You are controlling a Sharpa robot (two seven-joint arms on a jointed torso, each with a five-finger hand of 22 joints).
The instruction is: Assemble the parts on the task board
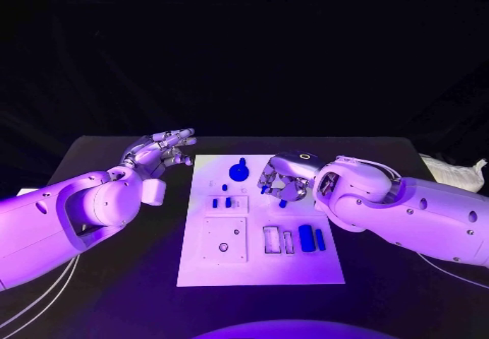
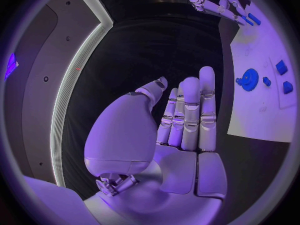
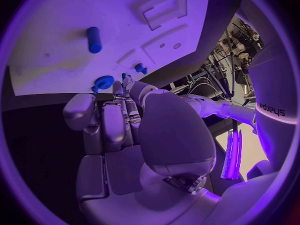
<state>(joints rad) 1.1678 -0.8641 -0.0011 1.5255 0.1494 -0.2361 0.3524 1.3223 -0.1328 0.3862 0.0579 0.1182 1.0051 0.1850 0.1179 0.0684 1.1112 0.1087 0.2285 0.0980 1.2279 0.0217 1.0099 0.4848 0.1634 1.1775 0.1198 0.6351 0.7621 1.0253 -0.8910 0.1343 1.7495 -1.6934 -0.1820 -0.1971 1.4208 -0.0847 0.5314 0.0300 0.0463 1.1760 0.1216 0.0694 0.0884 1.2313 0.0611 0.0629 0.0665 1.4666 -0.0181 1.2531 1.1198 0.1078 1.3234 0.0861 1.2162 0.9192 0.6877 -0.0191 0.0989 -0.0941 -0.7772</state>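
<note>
The white task board point(image 1: 204, 272) lies in the middle of the black table. On its far part sits a blue gear point(image 1: 239, 171), with two small blue parts point(image 1: 221, 203) nearer and a third point(image 1: 283, 203) beside them. Two blue cylinders point(image 1: 307, 237) lie side by side to the right of the empty slots. My right hand point(image 1: 286, 176) hovers over the board's far right, fingers curled down, pinching a small blue part point(image 1: 265, 188) at its fingertips point(image 3: 127, 85). My left hand point(image 1: 161, 151) floats off the board's left edge, fingers point(image 2: 187, 112) straight and holding nothing. The gear point(image 2: 250, 77) lies beyond them.
A square plate point(image 1: 224, 240) with holes and empty rectangular slots point(image 1: 273, 239) occupy the board's near half. A crumpled white cloth point(image 1: 456, 173) lies at the table's right edge. White cables point(image 1: 41, 296) hang at the near left.
</note>
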